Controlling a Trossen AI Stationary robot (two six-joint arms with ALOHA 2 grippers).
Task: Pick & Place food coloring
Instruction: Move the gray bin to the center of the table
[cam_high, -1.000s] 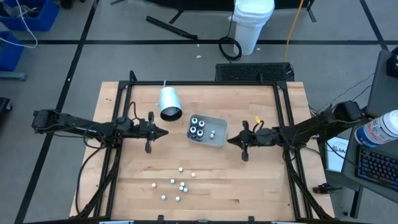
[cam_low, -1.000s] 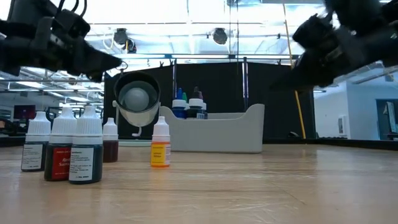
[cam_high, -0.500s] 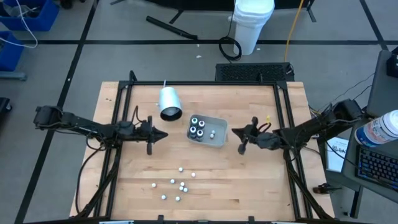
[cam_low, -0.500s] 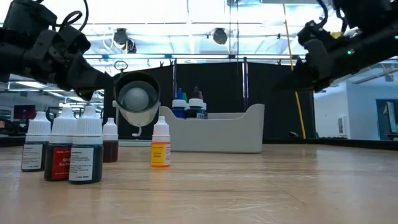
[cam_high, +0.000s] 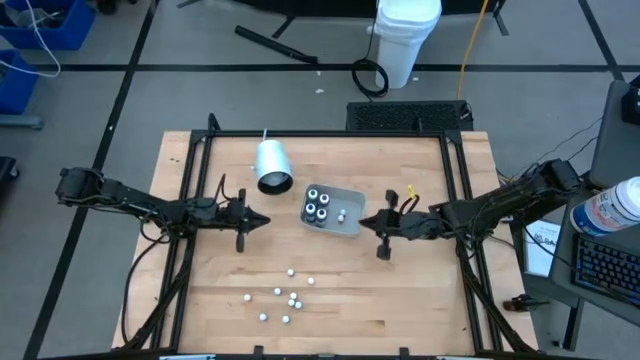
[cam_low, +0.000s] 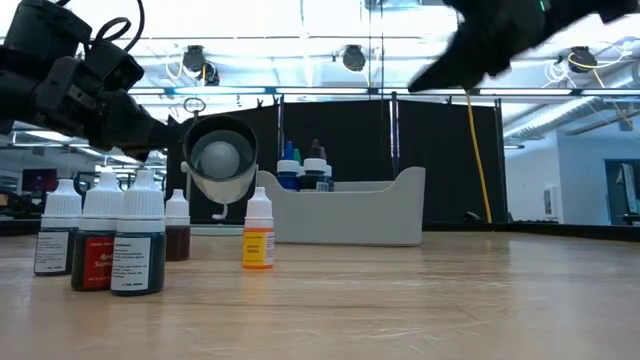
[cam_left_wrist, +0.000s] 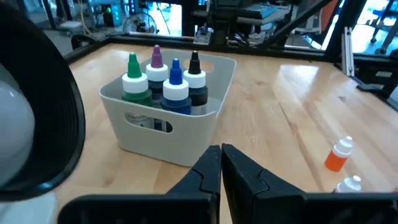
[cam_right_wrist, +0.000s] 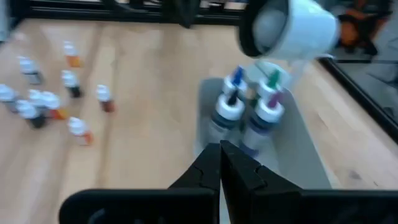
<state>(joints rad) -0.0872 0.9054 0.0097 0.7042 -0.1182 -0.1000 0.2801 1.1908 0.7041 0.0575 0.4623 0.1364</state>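
Left gripper (cam_high: 262, 218) clenched, empty, left of tray (cam_high: 350, 228). Loose food coloring bottles (cam_high: 292, 298) stand on the table nearer the front edge; six sit in tray. Likely light, rigid, tippy: grasp at cap. Right gripper (cam_high: 366, 224) clenched, empty, beside tray.

From here I see a pale blond wood tabletop (cam_high: 400, 290) with fine plank lines, framed by black rails. The tray (cam_left_wrist: 155, 134) is a light grey. Inside it stand four food coloring bottles (cam_left_wrist: 163, 81) with white collars and tips in green, purple, blue and black, and two small white-capped ones. The loose bottles (cam_low: 105, 240) near the front edge have white caps and dark red, dark green and brown contents, with printed labels; one small bottle (cam_low: 257, 232) is orange-yellow. The lamp is white with a dark rim. Both arms are black.
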